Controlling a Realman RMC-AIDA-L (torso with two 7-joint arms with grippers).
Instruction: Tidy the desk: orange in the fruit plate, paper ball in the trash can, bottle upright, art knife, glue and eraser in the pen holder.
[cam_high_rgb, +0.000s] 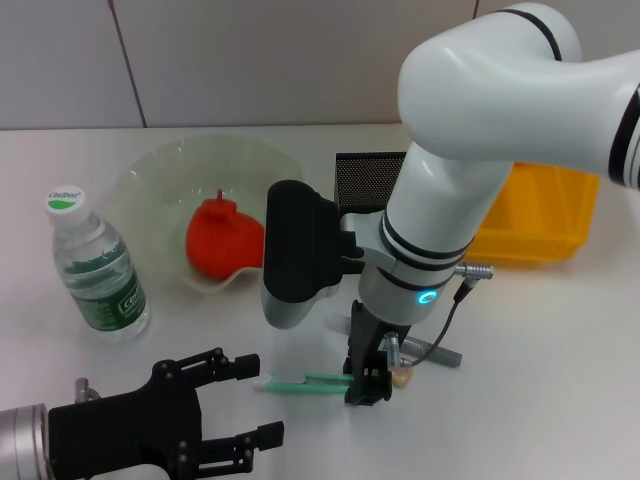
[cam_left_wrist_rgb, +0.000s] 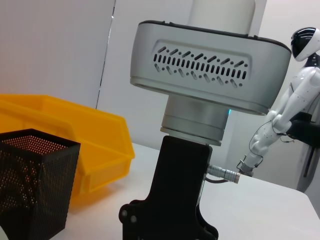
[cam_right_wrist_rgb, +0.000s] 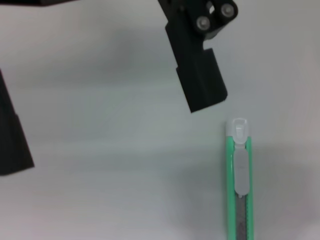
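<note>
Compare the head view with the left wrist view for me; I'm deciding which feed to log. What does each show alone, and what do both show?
Only the head view shows the orange lying in the fruit plate, the bottle standing upright, the art knife flat on the desk, the eraser, the glue and the left tool, open at the near edge. Only the left wrist view shows a small white humanoid figure in the background. Both show the pen holder, the trash can and the right tool lowered to the desk.

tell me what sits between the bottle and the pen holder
In the head view, the fruit plate with the orange in it lies between the bottle and the pen holder.
</note>
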